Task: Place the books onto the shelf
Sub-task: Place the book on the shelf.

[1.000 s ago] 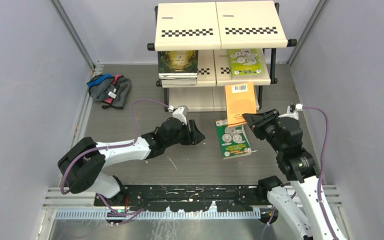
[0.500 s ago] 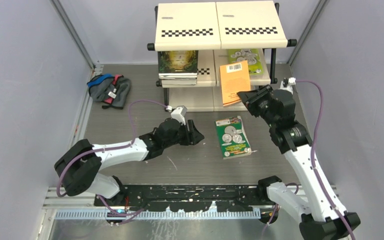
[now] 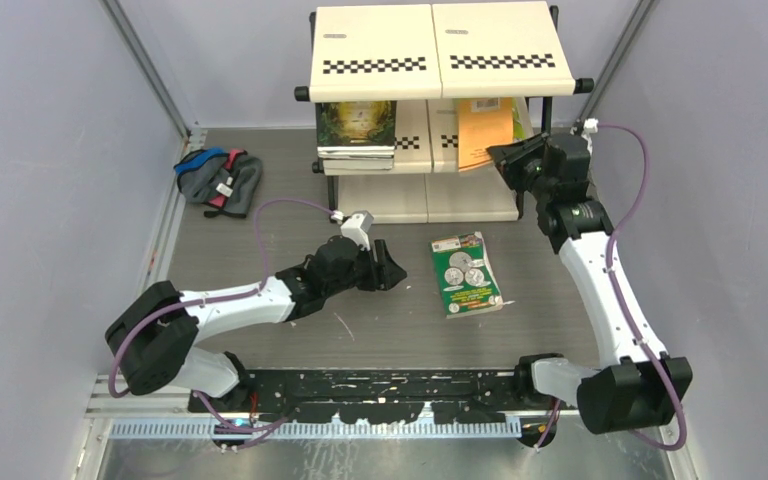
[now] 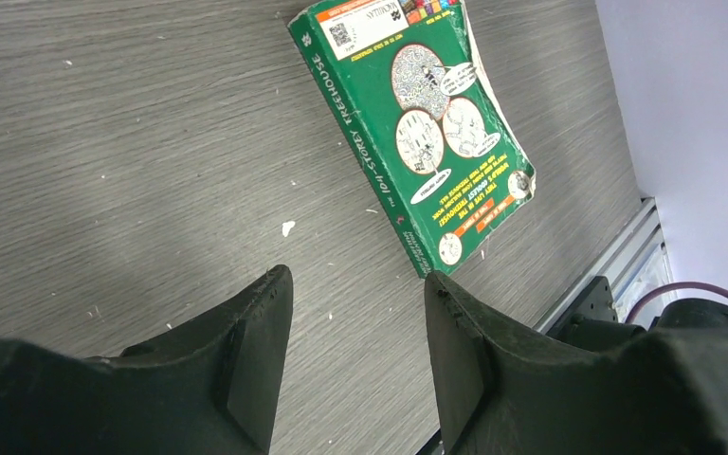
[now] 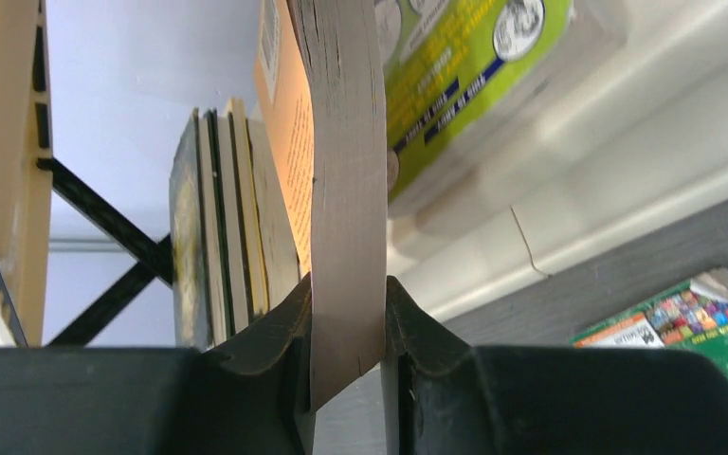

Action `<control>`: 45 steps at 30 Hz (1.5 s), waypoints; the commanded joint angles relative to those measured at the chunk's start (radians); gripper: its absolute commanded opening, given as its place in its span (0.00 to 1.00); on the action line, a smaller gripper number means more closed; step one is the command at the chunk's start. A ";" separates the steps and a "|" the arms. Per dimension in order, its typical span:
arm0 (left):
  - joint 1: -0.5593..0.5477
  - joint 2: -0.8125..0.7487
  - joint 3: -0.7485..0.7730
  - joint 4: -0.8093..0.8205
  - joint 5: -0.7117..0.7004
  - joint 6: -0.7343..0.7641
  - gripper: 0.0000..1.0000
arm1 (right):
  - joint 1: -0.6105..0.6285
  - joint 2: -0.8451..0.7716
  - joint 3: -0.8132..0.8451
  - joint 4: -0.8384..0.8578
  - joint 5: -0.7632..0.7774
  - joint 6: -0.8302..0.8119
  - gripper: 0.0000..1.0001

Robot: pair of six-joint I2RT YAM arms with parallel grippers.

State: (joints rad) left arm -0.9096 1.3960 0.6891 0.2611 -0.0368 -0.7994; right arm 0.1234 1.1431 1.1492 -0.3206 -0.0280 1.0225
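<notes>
Grey wood-grain tabletop (image 3: 260, 230) fills the floor between pale walls. At the far left a grey-blue cloth bundle (image 3: 218, 180) lies by the wall.

Right of it, the left gripper (image 3: 395, 272) hangs low over the table. Its jaws stand apart with nothing between them, and it points at the green book (image 3: 466, 274), near but not touching. That book lies flat on the table, cover up. Its long axis runs from near to far, slightly tilted, with the spine on the side facing the left gripper. The left wrist view shows the lettered spine and round drawings on the cover (image 4: 427, 133), with the open fingertips (image 4: 265, 313) short of its near corner.

Behind stands the shelf (image 3: 440, 50), three tiers of cream boards on a black frame. The left half of its middle tier holds a flat stack of books topped by a dark green-gold book (image 3: 356, 125).

On the right half, an orange book (image 3: 483, 130) is in the air, its long axis running near to far. Its far end is under the top board and its near corner is clamped in the right gripper (image 3: 500, 158). The right wrist view shows the book edge-on with both fingers (image 5: 284, 322) pressed against its page block. A lime green book (image 5: 464, 66) lies on the tier just beyond it.
</notes>
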 commanded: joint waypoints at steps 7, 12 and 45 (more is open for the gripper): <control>-0.002 0.000 0.042 -0.002 -0.018 0.031 0.54 | -0.086 0.168 0.177 0.185 -0.141 0.008 0.01; -0.001 0.019 0.052 0.001 -0.016 0.029 0.54 | -0.153 0.251 0.233 0.191 -0.201 0.003 0.01; 0.004 0.089 0.078 0.030 0.007 0.019 0.54 | -0.200 0.407 0.331 0.119 -0.323 -0.052 0.33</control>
State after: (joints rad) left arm -0.9092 1.4769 0.7292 0.2428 -0.0368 -0.7818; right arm -0.0826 1.5929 1.4551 -0.2474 -0.3428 1.0172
